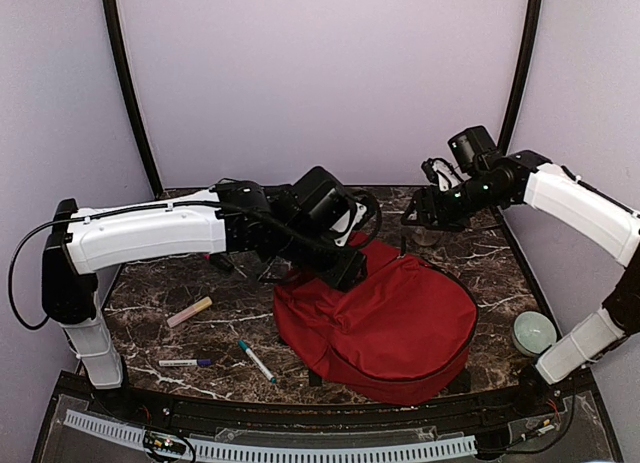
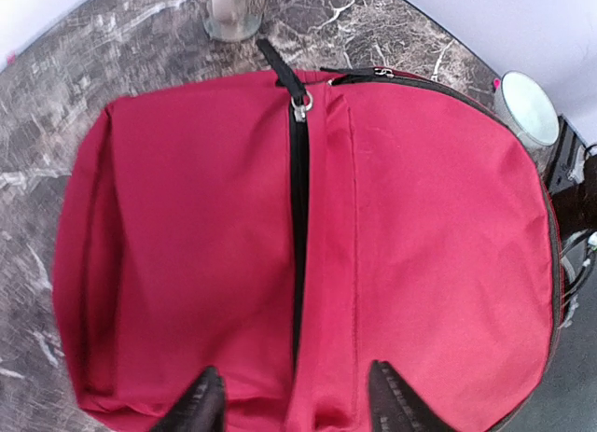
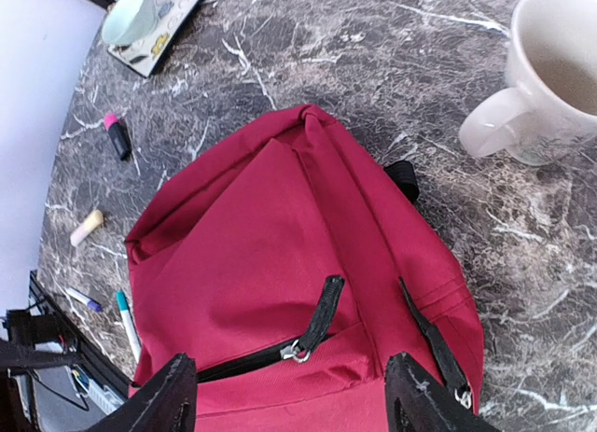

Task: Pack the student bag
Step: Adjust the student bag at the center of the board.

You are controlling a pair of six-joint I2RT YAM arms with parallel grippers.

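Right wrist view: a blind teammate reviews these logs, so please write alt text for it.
A red student bag lies on a dark marbled table, a black zipper pull near its lower end. The right claw stands open over it at the frame's bottom edge. A white mug sits upper right; markers lie at left.

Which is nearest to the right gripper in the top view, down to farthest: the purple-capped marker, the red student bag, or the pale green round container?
From the right gripper:
1. student bag, mid-table, its far edge right by the gripper.
2. pale green round container, front right.
3. purple-capped marker, front left, clearly farthest.
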